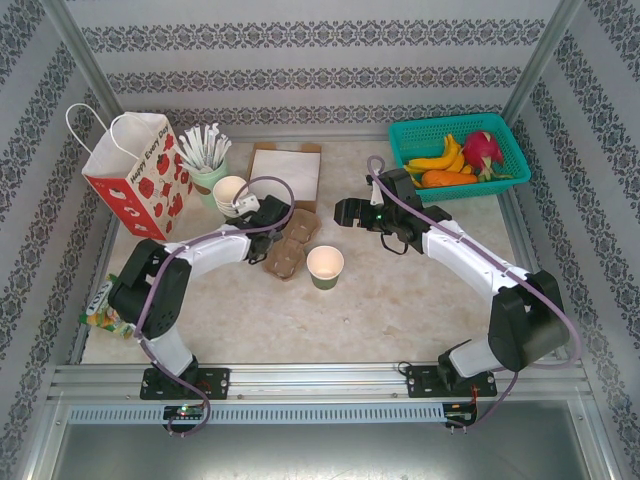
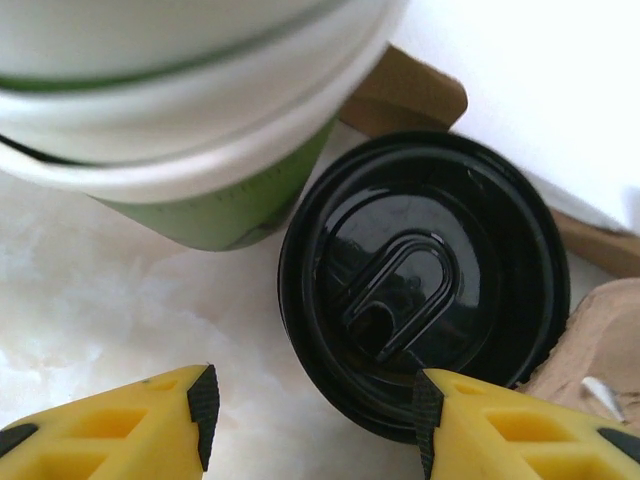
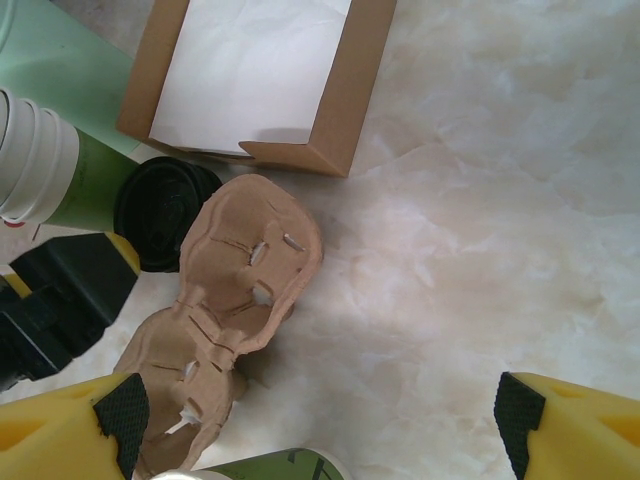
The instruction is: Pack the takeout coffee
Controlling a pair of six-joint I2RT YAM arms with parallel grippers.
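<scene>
the left end effector (image 2: 315,405) is half open and empty, fingers (image 2: 120,430) flanking the near edge of the black lid (image 2: 425,285) lying on the desk (image 2: 100,300) beside stacked cups (image 2: 180,90). the right end effector (image 3: 320,430) gapes wide, empty, by the cardboard carrier (image 3: 245,270); the green cup (image 1: 326,265) stands lidless mid-frame in the top view.

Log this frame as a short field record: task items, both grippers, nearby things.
cup: lidless paper cup, upright, mid table
lid: black lid, flat on the table beside the cup stack, not on the cup
carrier: cardboard cup carrier, next to the lid
left gripper: open, lid just ahead, not gripped
right gripper: open wide, holding nothing
bag: paper bag, standing rear left
</scene>
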